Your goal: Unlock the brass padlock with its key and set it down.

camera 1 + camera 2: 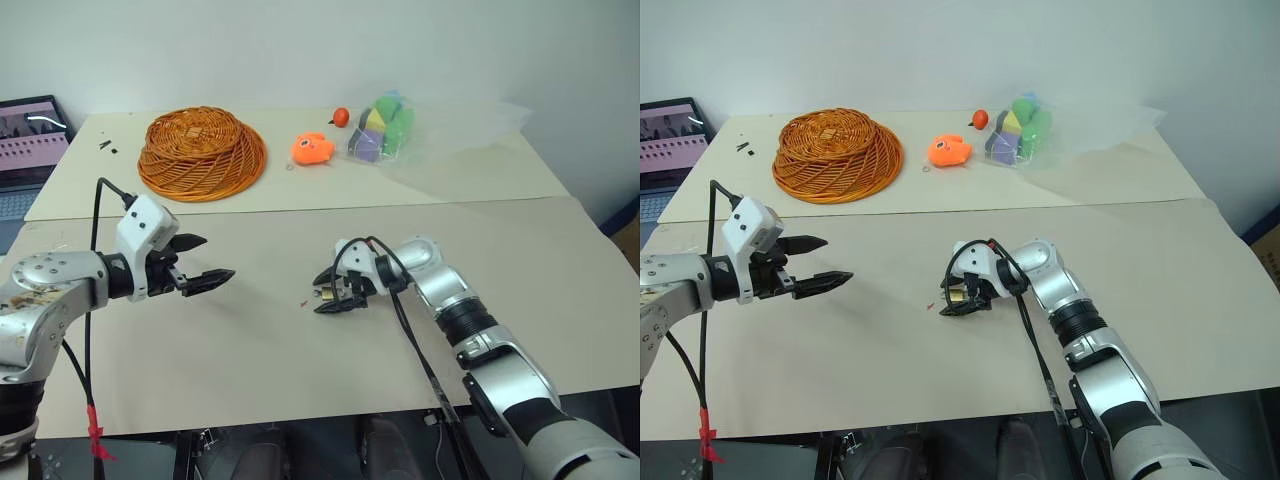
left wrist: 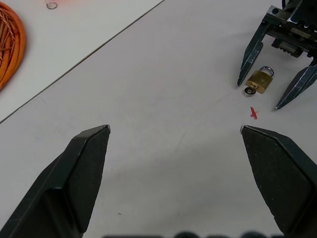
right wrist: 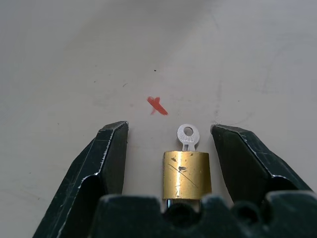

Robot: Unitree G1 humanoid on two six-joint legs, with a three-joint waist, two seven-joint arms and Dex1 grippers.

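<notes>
At the left of the head-camera frame, the left gripper (image 1: pixel 204 262) is held above the table (image 1: pixel 250 350) with its two black fingers spread wide and nothing between them, apparently kept in reserve and aimed toward the work at centre. An orange wicker basket (image 1: pixel 202 152) is seen upturned at upper left, with an orange toy (image 1: pixel 312 149) and a bag of coloured blocks (image 1: pixel 383 128) further right along the far edge, all well apart from the action. At centre, the brass padlock (image 3: pixel 186 174) is seen lying flat on the table, its silver key (image 3: pixel 188 136) seated in the keyhole and pointing toward a small red mark (image 3: pixel 157 106) just beyond. The right gripper (image 1: pixel 335 290) is lowered over the lock, its jaws parted and straddling the body on either side without touching it, a stance judged to prepare a pinch on lock or key. The shackle is shown in the left wrist view apparently closed, so unlocking is judged not yet done.
</notes>
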